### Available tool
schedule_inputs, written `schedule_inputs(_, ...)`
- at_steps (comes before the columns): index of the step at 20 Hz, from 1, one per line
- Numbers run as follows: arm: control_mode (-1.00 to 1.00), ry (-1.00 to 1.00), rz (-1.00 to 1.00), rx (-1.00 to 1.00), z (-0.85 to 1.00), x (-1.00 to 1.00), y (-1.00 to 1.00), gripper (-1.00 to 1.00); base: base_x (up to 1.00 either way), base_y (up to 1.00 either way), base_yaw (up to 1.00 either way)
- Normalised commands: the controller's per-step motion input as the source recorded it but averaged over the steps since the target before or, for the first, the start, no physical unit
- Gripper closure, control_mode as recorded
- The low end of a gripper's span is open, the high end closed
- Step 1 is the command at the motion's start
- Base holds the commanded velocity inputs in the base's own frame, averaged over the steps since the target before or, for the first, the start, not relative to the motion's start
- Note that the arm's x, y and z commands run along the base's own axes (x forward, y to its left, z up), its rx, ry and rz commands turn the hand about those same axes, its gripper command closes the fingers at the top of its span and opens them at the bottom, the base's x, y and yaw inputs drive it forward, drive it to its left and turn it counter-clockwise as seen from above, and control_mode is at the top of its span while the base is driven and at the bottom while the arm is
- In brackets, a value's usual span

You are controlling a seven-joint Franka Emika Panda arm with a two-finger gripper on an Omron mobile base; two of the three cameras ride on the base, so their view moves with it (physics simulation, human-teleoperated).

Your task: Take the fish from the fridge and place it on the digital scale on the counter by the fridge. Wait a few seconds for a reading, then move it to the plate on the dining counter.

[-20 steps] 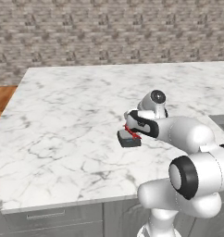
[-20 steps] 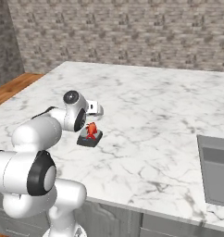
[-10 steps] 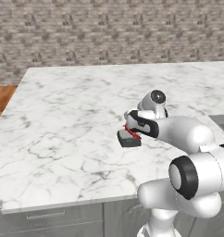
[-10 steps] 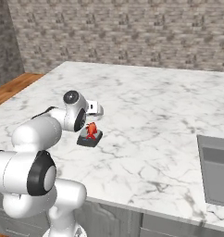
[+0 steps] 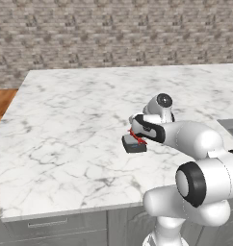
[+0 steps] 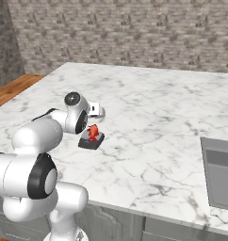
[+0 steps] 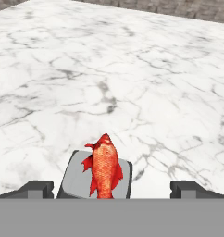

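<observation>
Red-orange fish [image 7: 104, 169] lies on dark digital scale [image 7: 77, 181] on marble counter [image 7: 132, 83].

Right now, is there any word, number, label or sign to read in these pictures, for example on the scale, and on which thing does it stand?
None: no readable text in any view.
The scale shows a plain grey top with no digits; the fish lies on it.
The counter bears only grey veins.

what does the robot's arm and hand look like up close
The arm is glossy white with rounded, bulbous links and dark grey to black rings at the joints. A round dark cap sits at the wrist. The hand ends in two small, blocky dark grey fingertips. No cables or markings are visible.
</observation>
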Motion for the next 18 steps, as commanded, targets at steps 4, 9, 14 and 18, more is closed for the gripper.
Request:
schedule_inputs(4,-1.00,0.00,0.00,0.00,0.00,0.00,0.00,-1.00,0.00,0.00,0.00)
schedule_inputs(9,-1.00,0.00,0.00,0.00,0.00,0.00,0.00,-1.00,0.00,0.00,0.00)
schedule_inputs(14,-1.00,0.00,0.00,0.00,0.00,0.00,0.00,-1.00,0.00,0.00,0.00)
schedule_inputs(18,-1.00,0.00,0.00,0.00,0.00,0.00,0.00,-1.00,0.00,0.00,0.00)
